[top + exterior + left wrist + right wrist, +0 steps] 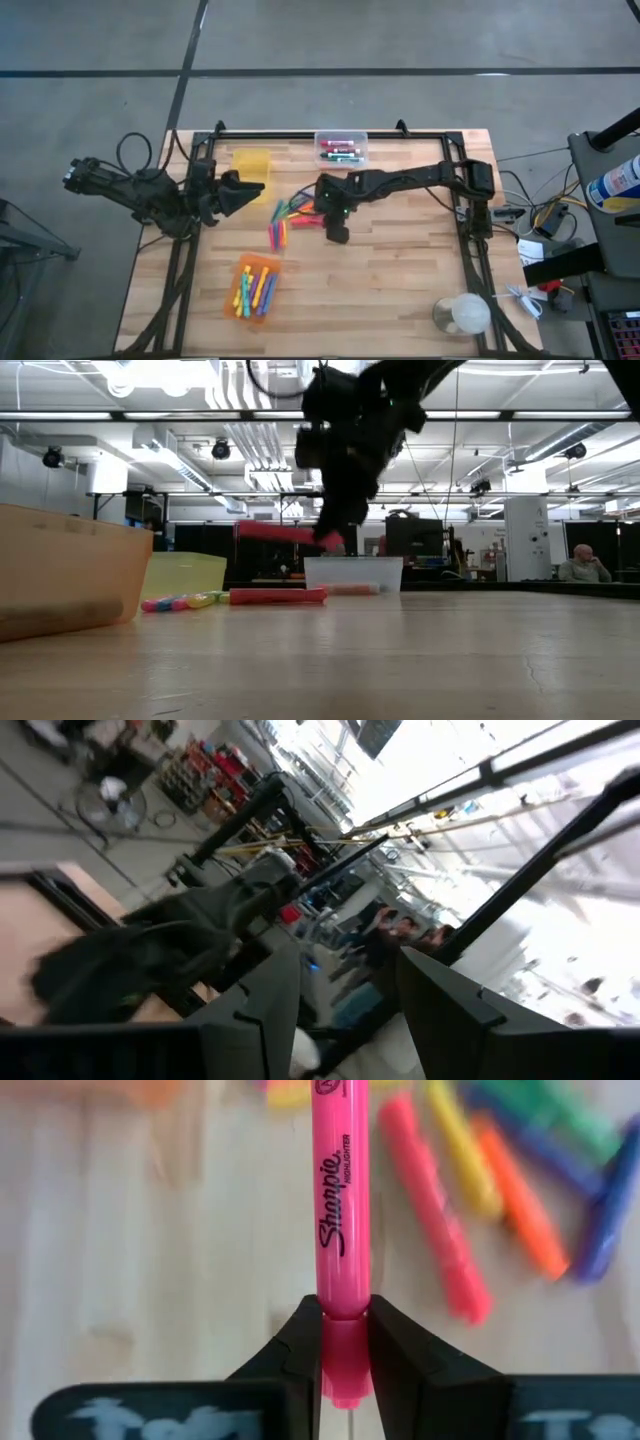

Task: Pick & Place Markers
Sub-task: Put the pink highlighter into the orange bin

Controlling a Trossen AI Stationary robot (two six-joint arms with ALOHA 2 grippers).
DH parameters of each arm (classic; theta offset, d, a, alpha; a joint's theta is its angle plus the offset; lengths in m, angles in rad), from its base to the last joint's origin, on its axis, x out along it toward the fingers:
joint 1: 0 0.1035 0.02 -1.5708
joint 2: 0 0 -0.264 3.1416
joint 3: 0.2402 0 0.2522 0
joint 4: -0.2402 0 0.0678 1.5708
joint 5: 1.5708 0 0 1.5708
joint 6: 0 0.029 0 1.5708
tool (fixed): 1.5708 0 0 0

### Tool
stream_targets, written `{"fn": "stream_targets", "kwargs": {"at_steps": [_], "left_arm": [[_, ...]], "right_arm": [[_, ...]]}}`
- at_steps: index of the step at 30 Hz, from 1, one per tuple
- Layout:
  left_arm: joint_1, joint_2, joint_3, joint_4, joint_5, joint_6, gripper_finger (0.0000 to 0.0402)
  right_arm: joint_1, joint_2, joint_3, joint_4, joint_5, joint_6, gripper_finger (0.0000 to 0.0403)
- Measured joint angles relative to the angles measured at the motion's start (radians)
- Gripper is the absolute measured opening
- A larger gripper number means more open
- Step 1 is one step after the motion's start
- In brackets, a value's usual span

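Your wooden table [400,280] fills the lower middle of the high view, framed by a dark rail. Your right arm reaches in from the right of that frame toward its centre, and your left arm waits at centre left, near the yellow bin [252,162].

Your right gripper [337,228] hangs just right of the loose markers, its fingers [400,1355] pinching a pink marker [341,1230] by one end. In the low view that marker [280,532] sits level in the air, centre frame, clear of the table top.

Your left gripper [240,190] has its fingers [440,1005] spread with nothing between them.

An orange bin [257,287] at lower centre of the high view holds a bundle of markers in yellow, green, blue and purple. A clear bin [342,149] at upper centre holds a few more, red and green among them.

The loose markers [285,220] lie fanned on the table at centre frame, between the two grippers. In the right wrist view they spread across the upper right: pink, yellow, orange, blue and green. In the low view one red marker [278,596] lies flat on the table directly under the lifted one.
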Motion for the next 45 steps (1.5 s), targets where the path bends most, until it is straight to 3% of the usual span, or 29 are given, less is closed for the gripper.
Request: {"fn": "stream_targets", "kwargs": {"at_steps": [11,16,20,26,41,45], "left_arm": [[0.0,-0.031,0.0,0.03,-0.146,0.357,0.0163],[0.0,-0.04,0.0,0.058,-0.239,0.424,0.0163],[0.0,-0.038,0.0,0.069,-0.248,0.446,0.0163],[0.0,-0.012,0.0,0.08,-0.253,0.442,0.0163],[0.0,0.058,0.0,0.154,-0.244,0.436,0.0163],[0.0,0.057,0.0,0.2,-0.186,0.422,0.0163]], "right_arm": [[0.007,-0.176,0.143,0.077,0.017,0.15,0.0054],[0.014,-0.25,0.187,0.156,0.068,0.181,0.0055],[0.025,-0.275,0.214,0.238,0.119,0.221,0.0056],[0.031,-0.263,0.288,0.355,0.12,0.273,0.0056],[0.083,-0.109,0.472,0.345,0.068,0.28,0.0056],[0.09,-0.079,0.506,0.341,0.053,0.305,0.0056]]}}
